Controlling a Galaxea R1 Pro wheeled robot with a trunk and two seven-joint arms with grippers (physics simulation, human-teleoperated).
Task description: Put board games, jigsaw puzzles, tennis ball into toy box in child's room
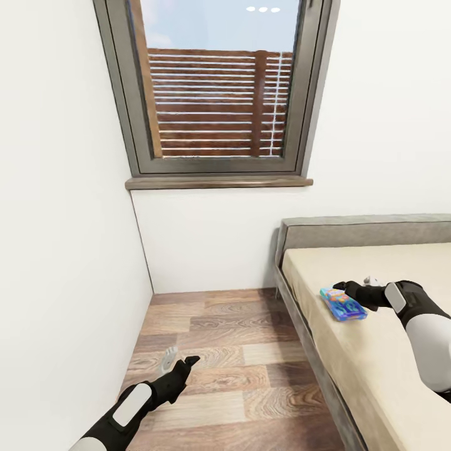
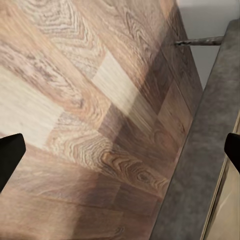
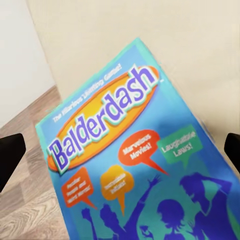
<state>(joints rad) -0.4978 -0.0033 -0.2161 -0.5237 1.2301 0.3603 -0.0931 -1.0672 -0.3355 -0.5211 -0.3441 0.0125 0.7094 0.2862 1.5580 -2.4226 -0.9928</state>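
I read "Balderdash" on the blue board game (image 3: 145, 165) at two o'clock, my right gripper (image 1: 351, 289) spread apart above it.

A small blue board game (image 1: 342, 304) is lying flat on the cream top of the bed (image 1: 351, 351), near the edge that faces the wooden floor and toward the headboard end. It is sitting at an angle to that edge. In the right wrist view the box (image 3: 140, 170) is showing its lid: a teal border, the word "Balderdash" in white-edged purple letters on an orange oval, red, orange and green speech bubbles, and dark blue silhouettes of people. One corner is lying just in from the mattress edge.
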